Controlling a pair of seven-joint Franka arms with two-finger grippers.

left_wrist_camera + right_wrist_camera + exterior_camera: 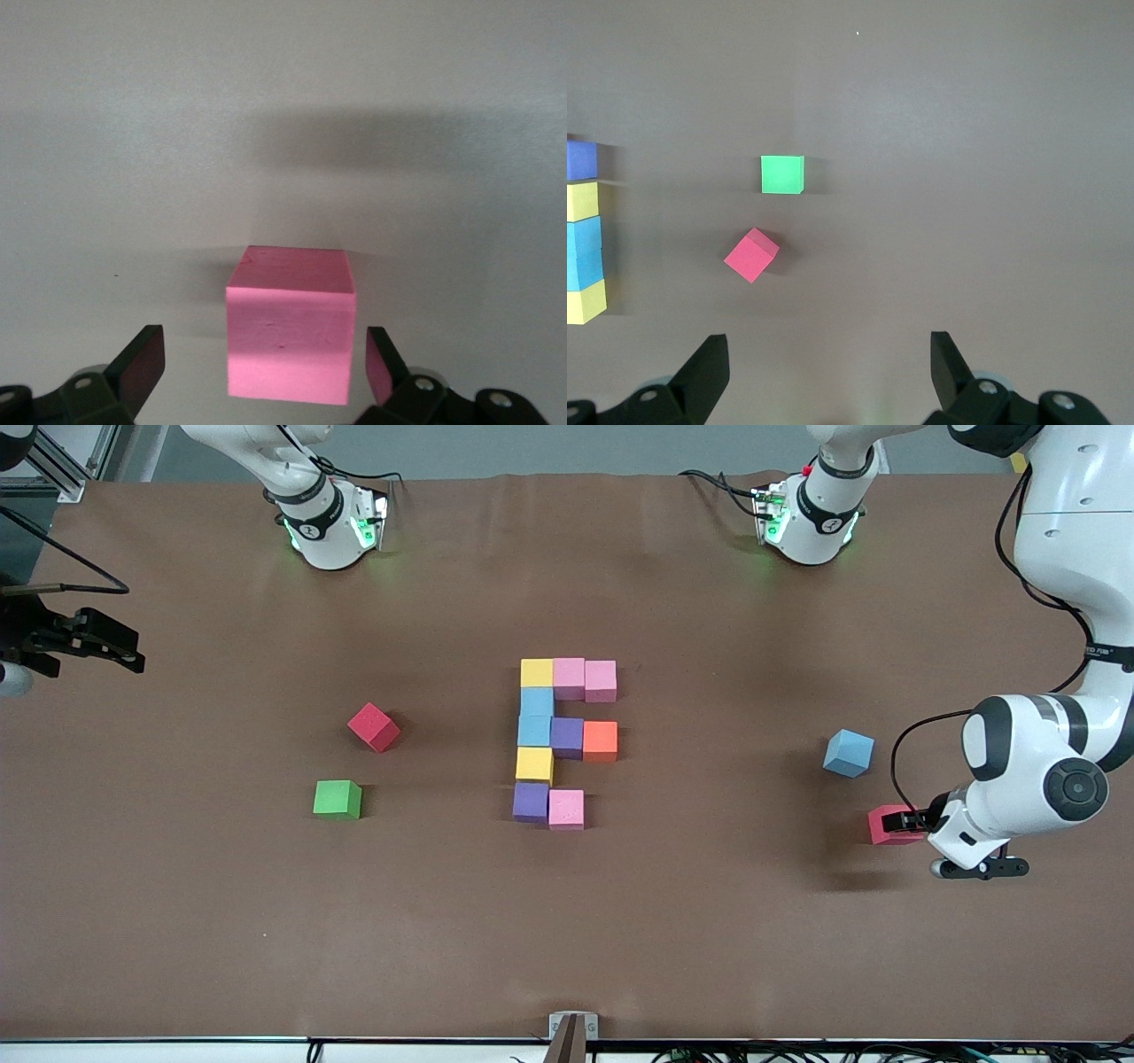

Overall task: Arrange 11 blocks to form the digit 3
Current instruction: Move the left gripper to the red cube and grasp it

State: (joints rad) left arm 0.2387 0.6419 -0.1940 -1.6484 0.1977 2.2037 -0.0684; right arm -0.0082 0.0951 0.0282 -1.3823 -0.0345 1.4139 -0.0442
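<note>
Left gripper [261, 372] low at the left arm's end of the table, jaws wide, straddling a red matte foam cube [291, 332], pads not yet touching. Judgement: centre, square the pads to the flat faces, then close. The figure of 10 touching foam cubes [551, 737] lacks 1 beside its pink bottom-bar cube [566, 810]. Right gripper [84, 642] waits, jaws wide, empty.
</note>
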